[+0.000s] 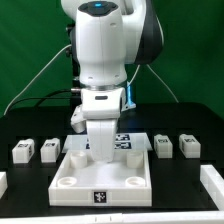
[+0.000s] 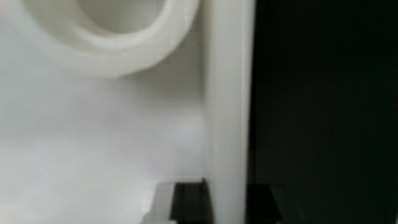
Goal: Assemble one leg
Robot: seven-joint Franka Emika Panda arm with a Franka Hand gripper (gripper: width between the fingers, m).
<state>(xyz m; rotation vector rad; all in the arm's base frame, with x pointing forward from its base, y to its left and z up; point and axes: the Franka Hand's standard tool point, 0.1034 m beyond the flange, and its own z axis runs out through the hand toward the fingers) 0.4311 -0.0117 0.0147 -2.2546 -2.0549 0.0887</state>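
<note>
The large white square tray-like piece [image 1: 103,178] lies in the middle of the black table, with round corner sockets [image 2: 121,30]. My gripper [image 1: 101,152] reaches down onto its far side. In the wrist view, my gripper [image 2: 231,206] has its two dark fingertips [image 2: 192,206] on either side of the piece's thin upright rim [image 2: 231,100], pressed against it. Two legs [image 1: 20,151] [image 1: 48,150] lie at the exterior view's left and two more [image 1: 163,146] [image 1: 189,146] at its right. All are small white blocks with tags, untouched.
The marker board [image 1: 124,140] lies flat behind the tray-like piece, partly hidden by my arm. White parts show at the front left [image 1: 3,184] and front right [image 1: 212,186] table edges. A green wall and cables stand behind.
</note>
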